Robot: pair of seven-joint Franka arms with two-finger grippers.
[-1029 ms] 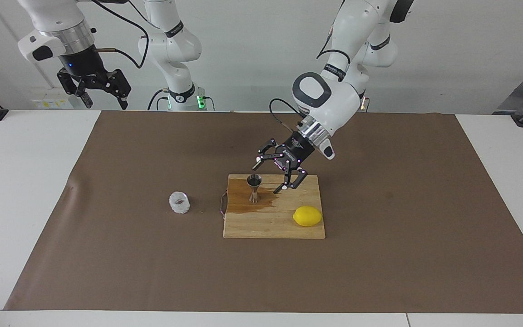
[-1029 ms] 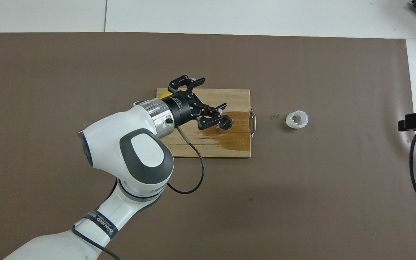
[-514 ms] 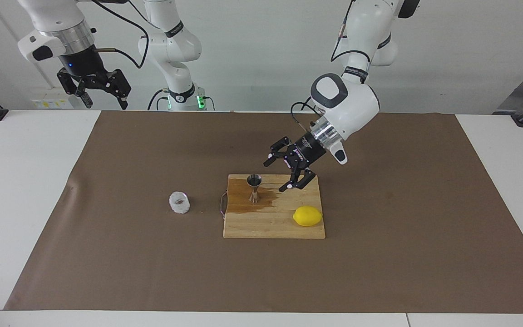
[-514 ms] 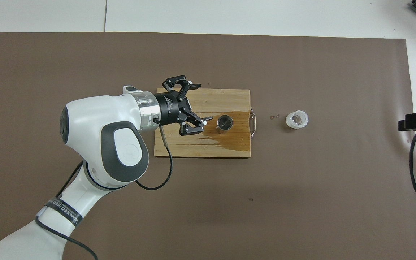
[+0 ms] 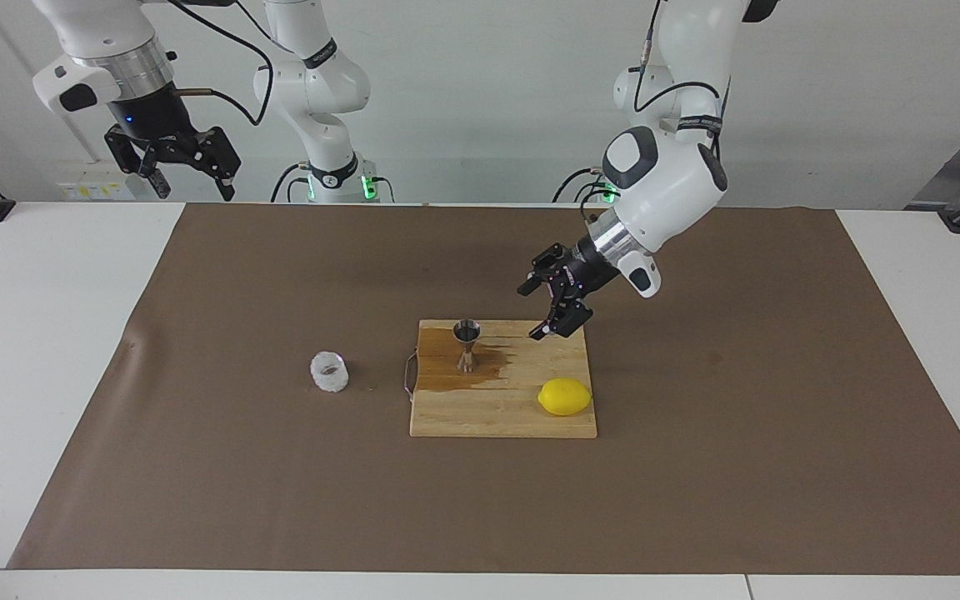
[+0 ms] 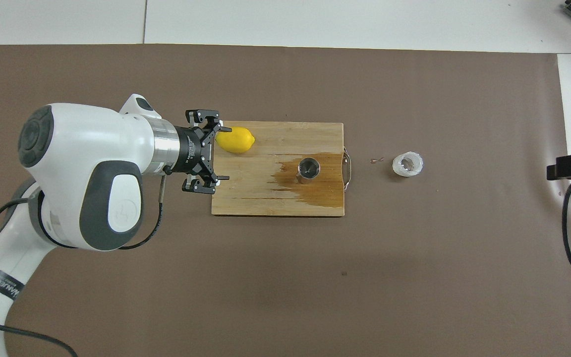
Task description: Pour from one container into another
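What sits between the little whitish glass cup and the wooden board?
In the overhead view, only bare brown mat and a tiny speck separate whitish glass cup from wooden cutting board.

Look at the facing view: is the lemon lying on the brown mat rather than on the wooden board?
No, the lemon lies on the wooden board.

Jigger (image 5: pixel 467 343) and lemon (image 5: pixel 564 397) stand on the board (image 5: pixel 503 417); glass cup (image 5: pixel 329 372) beside it, toward the right arm's end

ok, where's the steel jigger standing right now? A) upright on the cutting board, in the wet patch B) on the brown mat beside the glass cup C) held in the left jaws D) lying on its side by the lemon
A: the jigger stands upright on the cutting board, in the wet patch, with nothing holding it.
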